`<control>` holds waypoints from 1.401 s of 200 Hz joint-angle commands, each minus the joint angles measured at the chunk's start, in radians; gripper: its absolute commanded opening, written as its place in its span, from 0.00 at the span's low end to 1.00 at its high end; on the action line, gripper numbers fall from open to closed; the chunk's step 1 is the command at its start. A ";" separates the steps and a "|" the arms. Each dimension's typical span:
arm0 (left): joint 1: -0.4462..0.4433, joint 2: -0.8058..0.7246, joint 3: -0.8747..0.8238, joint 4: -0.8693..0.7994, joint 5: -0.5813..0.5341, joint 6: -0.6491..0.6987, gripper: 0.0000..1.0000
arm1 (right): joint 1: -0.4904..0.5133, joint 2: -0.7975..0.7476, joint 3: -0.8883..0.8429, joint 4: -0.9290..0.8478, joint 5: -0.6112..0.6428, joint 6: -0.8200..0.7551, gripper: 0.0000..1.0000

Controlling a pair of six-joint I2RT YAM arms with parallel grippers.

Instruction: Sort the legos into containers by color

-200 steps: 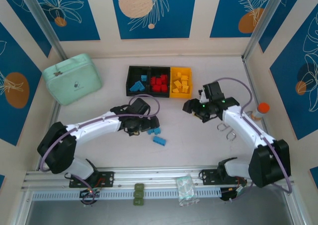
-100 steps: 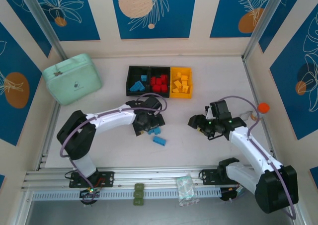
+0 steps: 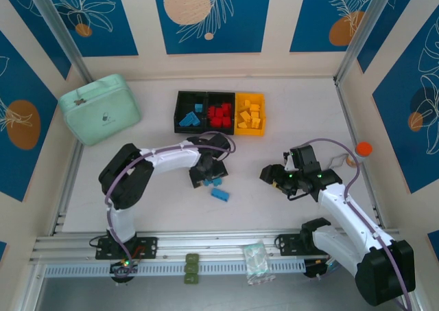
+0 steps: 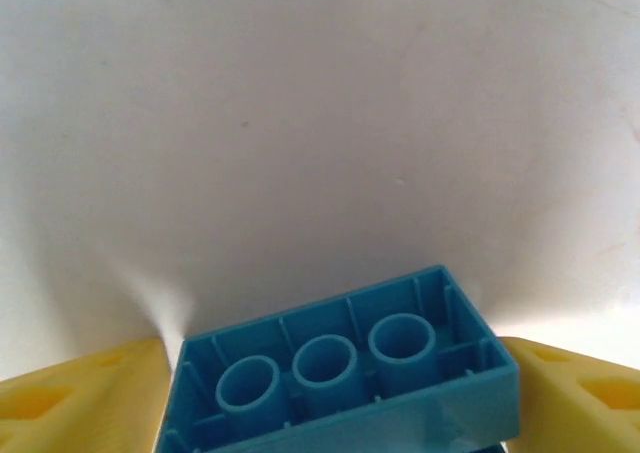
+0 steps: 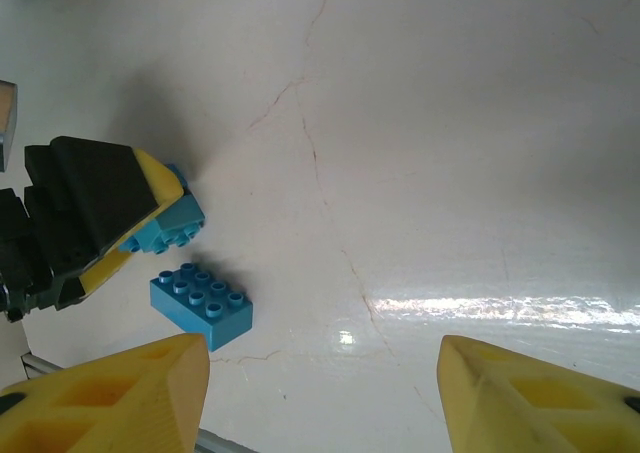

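In the left wrist view a blue lego (image 4: 340,368), underside up, fills the gap between my left gripper's (image 4: 335,378) yellow fingers; the gripper is closing on it. In the top view this gripper (image 3: 208,176) sits low on the table just below the containers. A second blue lego (image 3: 220,194) (image 5: 200,306) lies loose beside it. The containers are a black bin (image 3: 178,106) holding blue legos, a black bin (image 3: 221,95) holding red ones and a yellow bin (image 3: 250,95) holding yellow ones. My right gripper (image 3: 274,176) (image 5: 325,358) hovers open and empty to the right of the loose lego.
A mint-green zip case (image 3: 100,108) lies at the back left. An orange-capped bottle (image 3: 361,151) stands by the right wall. Bare white table stretches between the two grippers and in front of the bins.
My left gripper came down over the blue legos and began closing on one. The right arm drew back toward the near right, its jaws unchanged.
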 commanded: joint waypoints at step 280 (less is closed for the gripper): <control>0.142 -0.186 -0.197 0.115 0.024 0.140 0.57 | 0.292 0.234 0.149 0.061 0.145 0.100 0.62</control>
